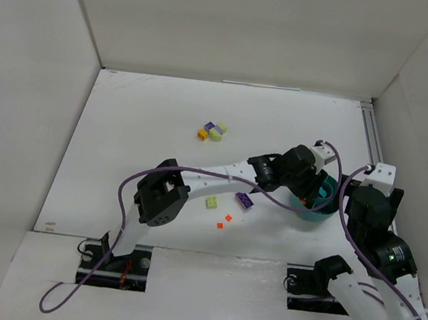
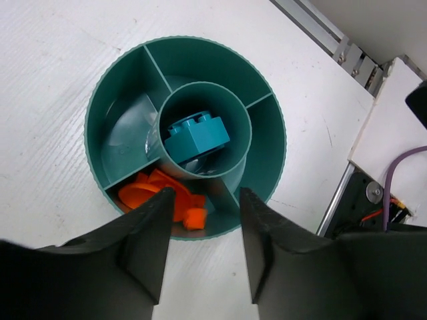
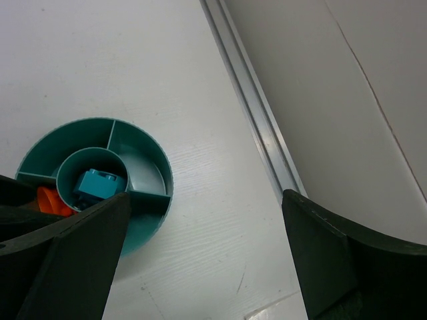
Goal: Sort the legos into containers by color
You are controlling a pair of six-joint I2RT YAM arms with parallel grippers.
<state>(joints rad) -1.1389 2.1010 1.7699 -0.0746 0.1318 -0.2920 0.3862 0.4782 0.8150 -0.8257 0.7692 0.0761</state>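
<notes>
Worktop [image 1: 146, 144] is white, boxed in by white walls. Left arm [image 1: 220, 175] stretches across to the right side, where I see the round teal bowl [image 1: 318, 213] sitting near the right edge, close to the right arm [image 1: 377, 227]. Bowl is split into outer compartments around a central cup.

Left pincer [image 2: 205, 200] hangs over the bowl's near rim, fingers apart, nothing between them. Right pincer [image 3: 205, 200] is spread wide, empty, off to the bowl's side over bare worktop next to a metal rail [image 3: 253, 113].

Legos in the bowl: one teal brick [image 2: 197, 135] lies in the central cup, and orange pieces [image 2: 143, 193] sit in the compartment under my left pincer.

Loose on the worktop:
- purple brick [image 1: 245, 201] and pale green brick [image 1: 212, 202], left of the bowl
- two tiny orange-red bits [image 1: 229, 218], nearer the bases
- small cluster [image 1: 212, 132] of purple, yellow and pale green farther back, well apart from the bowl
</notes>
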